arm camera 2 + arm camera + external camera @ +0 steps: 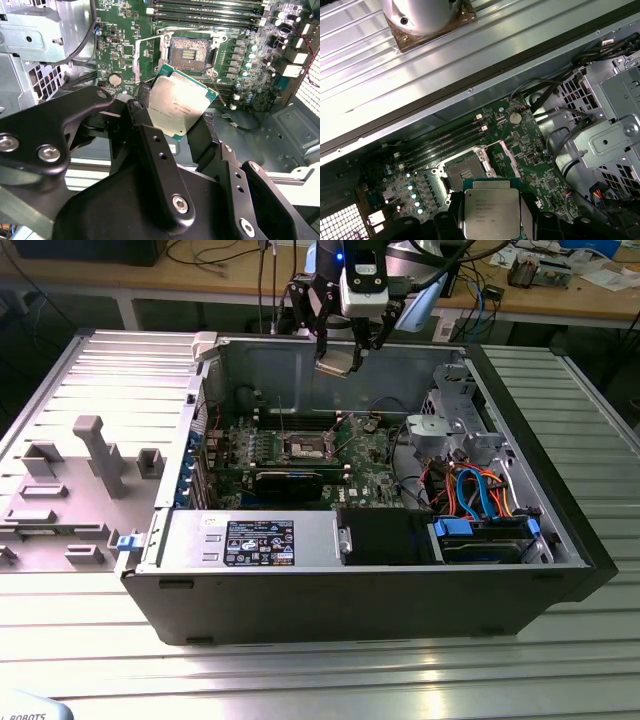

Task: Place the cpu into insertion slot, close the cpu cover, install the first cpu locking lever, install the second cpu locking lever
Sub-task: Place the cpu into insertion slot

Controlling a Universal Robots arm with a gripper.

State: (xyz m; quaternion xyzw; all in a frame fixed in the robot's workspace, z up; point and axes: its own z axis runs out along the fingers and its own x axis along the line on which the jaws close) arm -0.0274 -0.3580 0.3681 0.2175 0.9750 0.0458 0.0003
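My gripper [340, 350] hangs above the open computer case, shut on the cpu [337, 361], a small square chip with a silvery top. In both wrist views the cpu [179, 102] [491, 212] sits clamped by its edges between my black fingers [146, 122]. The insertion slot [307, 447] [192, 49] [464, 175] lies well below it on the green board, its dark centre bare. The cpu cover [144, 59] [503, 156] is a thin silver frame that stands swung open at one side of the slot.
Memory slots [445, 140] run beside the socket. A long black card [290, 481] lies in front of it. A silver drive cage [452, 430] with orange and blue cables [478, 490] fills the exterior view's right. The power supply [250, 540] lines the front. A grey fixture tray [80, 480] sits outside the case.
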